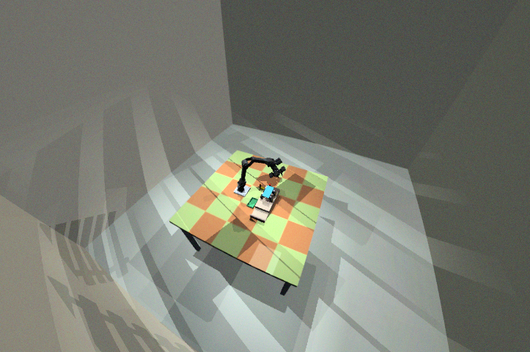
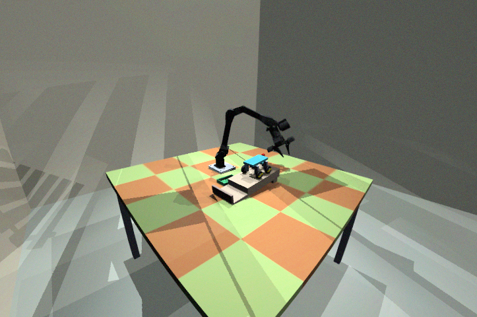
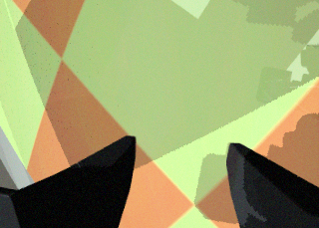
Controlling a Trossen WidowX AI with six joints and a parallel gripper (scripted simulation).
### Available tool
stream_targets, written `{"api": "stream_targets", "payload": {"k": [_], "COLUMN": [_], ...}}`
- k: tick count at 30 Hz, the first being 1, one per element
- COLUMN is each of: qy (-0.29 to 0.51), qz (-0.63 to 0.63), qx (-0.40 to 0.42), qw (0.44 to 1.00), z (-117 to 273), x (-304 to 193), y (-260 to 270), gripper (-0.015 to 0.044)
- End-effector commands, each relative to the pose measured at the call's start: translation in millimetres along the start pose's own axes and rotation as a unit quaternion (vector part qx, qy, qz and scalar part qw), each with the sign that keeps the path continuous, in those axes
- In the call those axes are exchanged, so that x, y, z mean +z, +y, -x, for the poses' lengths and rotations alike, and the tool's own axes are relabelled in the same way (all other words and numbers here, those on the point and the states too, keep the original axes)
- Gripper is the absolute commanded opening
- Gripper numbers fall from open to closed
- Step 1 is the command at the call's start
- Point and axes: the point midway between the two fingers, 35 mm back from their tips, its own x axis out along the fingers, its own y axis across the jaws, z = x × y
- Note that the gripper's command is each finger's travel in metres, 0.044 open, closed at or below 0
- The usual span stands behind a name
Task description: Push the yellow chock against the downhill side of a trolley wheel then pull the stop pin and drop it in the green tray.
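The blue-topped trolley (image 1: 267, 191) (image 2: 256, 160) stands on the upper part of the ramp (image 1: 263, 204) (image 2: 243, 181). The red head of the stop pin (image 1: 269, 184) (image 2: 262, 154) shows just past its uphill end. The yellow chock (image 1: 262, 187) is small beside the ramp's upper part, on the arm-base side; it cannot be made out in the exterior view. The green tray (image 1: 252, 202) (image 2: 225, 179) lies beside the ramp's lower part. My gripper (image 1: 278, 176) (image 2: 286, 154) (image 3: 182, 150) hangs above and beyond the uphill end, pointing down, fingers part-way open with nothing between them.
The ramp's low end has a dark upright end wall (image 2: 222, 194). The arm's white base plate (image 1: 242, 191) (image 2: 222, 168) stands behind the tray. The wrist view shows only chequered table top (image 3: 150, 64) and, at left, a grey strip past its edge.
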Motion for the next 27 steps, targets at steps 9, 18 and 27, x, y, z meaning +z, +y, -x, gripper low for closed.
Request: {"api": "stream_targets", "payload": {"k": [9, 18, 27], "qy": [0.007, -0.015, -0.015], "qz": [-0.143, -0.214, -0.214], "qx": [-0.196, -0.28, -0.279], "qw": [0.97, 0.936, 0.936], "z": [71.9, 108.3, 97.9], "x": [24.1, 34.6, 33.7], "y": [-124.7, -178.2, -183.2], "gripper": [0.019, 0.019, 0.019]}}
